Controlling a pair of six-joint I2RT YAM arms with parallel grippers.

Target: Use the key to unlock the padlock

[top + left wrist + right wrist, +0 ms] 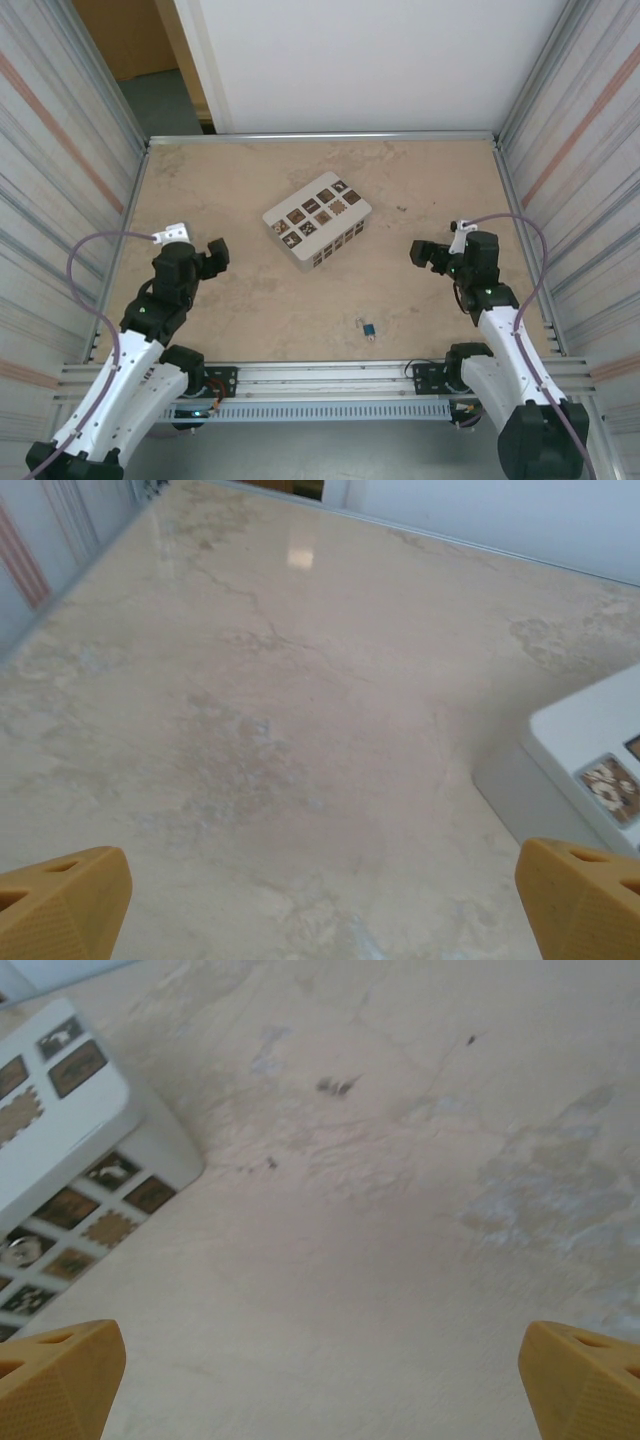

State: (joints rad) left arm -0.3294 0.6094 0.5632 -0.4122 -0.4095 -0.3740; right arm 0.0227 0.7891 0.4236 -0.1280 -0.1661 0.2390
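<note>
A tiny bright-blue padlock point(369, 329) with a small metal bit lies on the marble table near the front edge, right of centre. No key can be made out. My left gripper point(214, 256) hovers at the left side, far from the padlock; its orange fingertips point(60, 900) stand wide apart over bare table. My right gripper point(422, 253) hovers at the right, up and to the right of the padlock. Its orange fingertips point(60, 1375) are also spread wide, with nothing between them.
A pale box point(317, 222) with brown squares on its top and side sits at the table's middle. Its corner shows in the left wrist view point(590, 750) and the right wrist view point(60, 1130). Pale striped walls point(60, 170) flank the table, and a rail point(330, 375) runs along the front edge.
</note>
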